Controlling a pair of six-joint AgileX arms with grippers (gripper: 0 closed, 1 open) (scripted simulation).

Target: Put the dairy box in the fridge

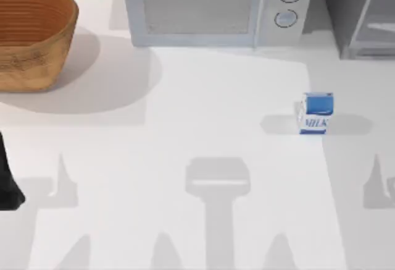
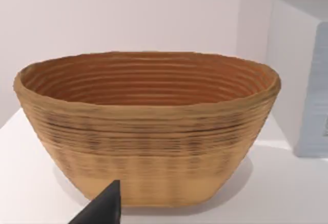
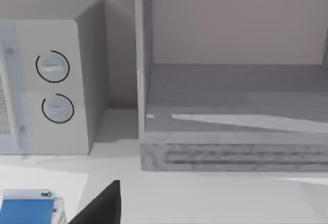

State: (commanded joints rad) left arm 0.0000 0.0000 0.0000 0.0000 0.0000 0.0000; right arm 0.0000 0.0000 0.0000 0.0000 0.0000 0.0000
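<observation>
While nothing's gripped yet, task sits at its start: approach step. Far left of top frame, left arm (image 1: 7, 180) idles w/ a basket (image 1: 31, 32) upper left on the table (image 1: 185, 115); claw state: can't tell. Microwave (image 1: 210, 7) top centre. Dairy box (image 1: 316, 113) stands upright, centre-right, untouched. Fridge (image 1: 364, 13) upper right, looks open. Right claw state: can't tell. Next: right arm reaches the box, grips it.

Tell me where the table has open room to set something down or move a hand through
The widest bare stretch is the table middle and front, between the basket and the dairy box. The back edge is crowded: basket at left, microwave in the centre, fridge at right, with narrow gaps between.
</observation>
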